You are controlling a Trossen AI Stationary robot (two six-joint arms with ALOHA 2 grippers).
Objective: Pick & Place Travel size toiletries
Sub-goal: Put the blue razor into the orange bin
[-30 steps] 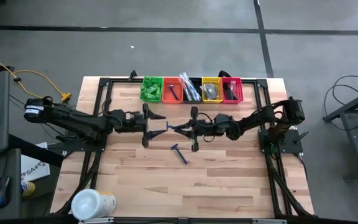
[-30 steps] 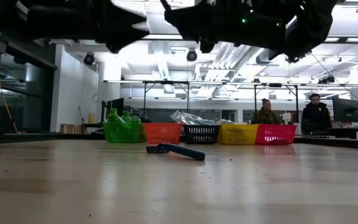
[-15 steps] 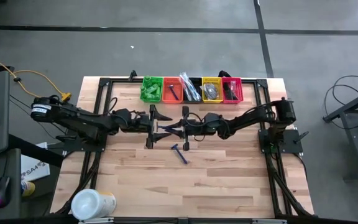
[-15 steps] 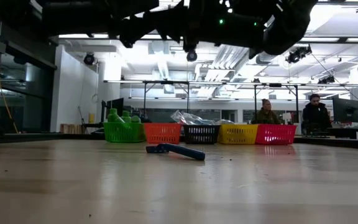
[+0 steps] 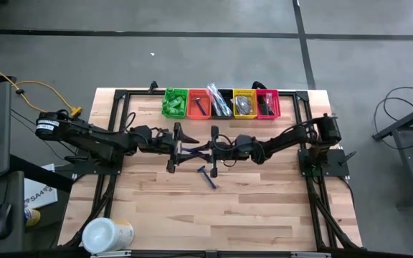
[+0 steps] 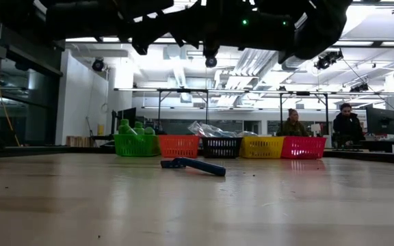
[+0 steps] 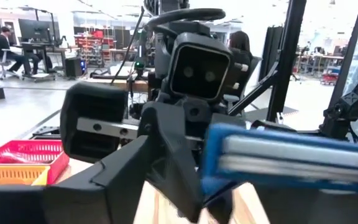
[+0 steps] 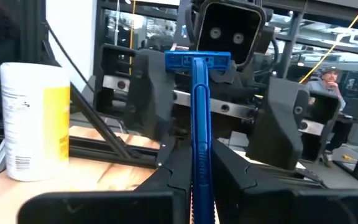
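I see the right gripper (image 8: 199, 163) pinching a razor (image 8: 197, 106), handle pointing head-first into the spread left gripper (image 5: 178, 145) directly opposite.

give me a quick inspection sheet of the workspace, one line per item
surface: wooden table, mostly bare
job's things: one blue razor lies mid-table; a second razor is held up between the arms; five bins at the far edge, partly filled
clutter: white tub at the near left corner
grippers: right tool shut on the second razor's handle; left tool open around its head
cables: yellow cable on the floor left of the table
surroundings: two people seated far behind the bins
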